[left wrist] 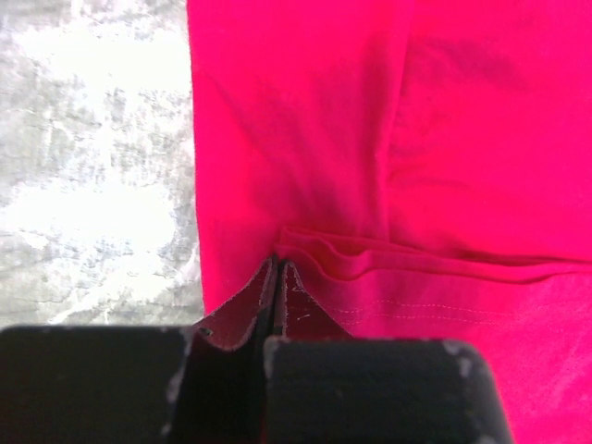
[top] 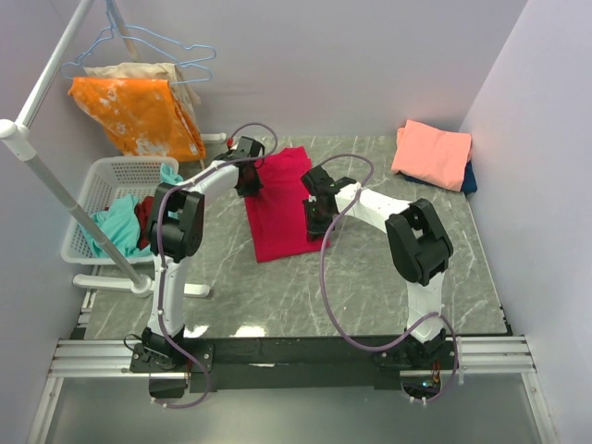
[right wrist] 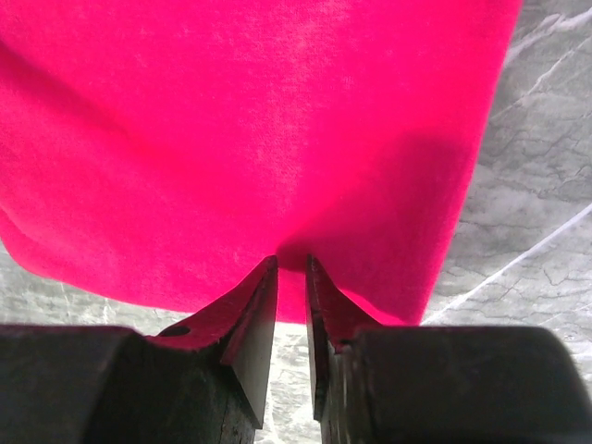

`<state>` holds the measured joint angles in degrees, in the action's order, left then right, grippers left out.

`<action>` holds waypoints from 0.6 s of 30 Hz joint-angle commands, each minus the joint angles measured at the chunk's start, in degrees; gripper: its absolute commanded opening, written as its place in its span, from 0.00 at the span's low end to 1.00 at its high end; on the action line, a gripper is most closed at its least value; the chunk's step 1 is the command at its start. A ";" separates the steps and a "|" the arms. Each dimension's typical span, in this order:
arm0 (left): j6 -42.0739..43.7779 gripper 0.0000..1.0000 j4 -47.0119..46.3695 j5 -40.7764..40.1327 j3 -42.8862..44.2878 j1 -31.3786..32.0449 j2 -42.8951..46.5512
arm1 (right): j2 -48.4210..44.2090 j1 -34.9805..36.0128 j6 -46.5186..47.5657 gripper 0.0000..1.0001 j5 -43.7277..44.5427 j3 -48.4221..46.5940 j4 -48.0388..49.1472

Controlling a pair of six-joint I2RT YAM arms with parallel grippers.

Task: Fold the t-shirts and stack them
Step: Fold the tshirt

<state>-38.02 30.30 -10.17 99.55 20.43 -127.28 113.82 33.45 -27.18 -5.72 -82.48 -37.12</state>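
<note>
Crimson t-shirt (top: 277, 220) is being pinched at opposite edges, left hand (left wrist: 277, 270) clenched on one, right hand (right wrist: 291, 265) closing on the other; lift both evenly so the fold lands square.

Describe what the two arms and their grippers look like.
The left arm and the right arm both have white links joined by bulky black joint housings. A greyish-purple cable loops loosely along each arm. The left gripper and the right gripper are black, each with a blocky body and two dark fingers that taper to thin tips.
</note>
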 commanded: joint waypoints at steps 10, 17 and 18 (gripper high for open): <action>0.58 0.01 -1.56 -5.03 -2.15 -0.74 8.27 | 1.40 0.12 -0.68 0.24 -0.44 -2.95 -0.23; -0.03 0.01 -3.15 -6.78 -5.77 -0.74 14.69 | 1.49 0.12 -0.86 0.23 -0.44 -2.69 -0.05; -0.04 0.01 -2.80 -7.05 -5.68 -0.74 14.78 | 1.67 0.12 -0.77 0.23 -0.52 -2.69 0.03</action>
<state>-38.13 29.74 -14.09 94.37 20.12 -117.16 114.78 33.45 -27.59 -6.48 -83.35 -37.26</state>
